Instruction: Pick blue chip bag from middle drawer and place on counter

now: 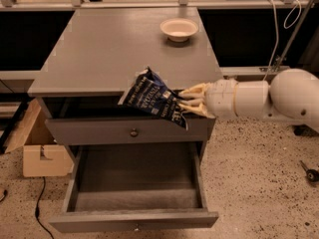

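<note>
My gripper [187, 102] reaches in from the right and is shut on the blue chip bag [152, 97], a crinkled navy foil bag with pale print. It holds the bag in the air at the counter's [114, 54] front edge, about level with the top slab, its upper corner overlapping the edge. The middle drawer [134, 183] below is pulled wide open and shows nothing inside. The upper drawer front with a dark knob [133, 132] is shut.
A pale shallow bowl [179, 29] stands at the back right of the counter. A cardboard box [37, 148] sits on the floor to the left of the cabinet. Cables hang at the right by a wall shelf [254, 71].
</note>
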Available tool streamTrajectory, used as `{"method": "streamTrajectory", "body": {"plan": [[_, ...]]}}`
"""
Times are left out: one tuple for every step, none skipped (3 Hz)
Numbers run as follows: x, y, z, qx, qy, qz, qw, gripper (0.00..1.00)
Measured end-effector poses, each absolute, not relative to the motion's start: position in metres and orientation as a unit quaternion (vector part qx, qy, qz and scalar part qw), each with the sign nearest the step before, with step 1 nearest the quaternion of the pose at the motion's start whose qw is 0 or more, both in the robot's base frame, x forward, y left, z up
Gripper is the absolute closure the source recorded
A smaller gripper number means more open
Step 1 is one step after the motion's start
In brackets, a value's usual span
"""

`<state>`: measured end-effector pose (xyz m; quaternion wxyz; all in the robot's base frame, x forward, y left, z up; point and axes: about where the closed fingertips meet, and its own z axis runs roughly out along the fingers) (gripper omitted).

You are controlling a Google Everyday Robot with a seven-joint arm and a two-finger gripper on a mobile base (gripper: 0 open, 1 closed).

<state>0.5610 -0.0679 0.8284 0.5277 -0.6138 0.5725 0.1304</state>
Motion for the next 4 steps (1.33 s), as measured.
{"method": "streamTrajectory", "body": {"plan": [[0.605,-0.061,0.883,-0.609,0.568,0.093,0.546,1.0],[0.656,-0.051,0.917,-0.603,0.581,0.073,0.542,1.0],[0.712,-0.043,0.921,-0.589,0.611,0.076,0.523,0.82],[0.755,-0.028,0.904,-0.577,0.641,0.105,0.494,0.59]]}}
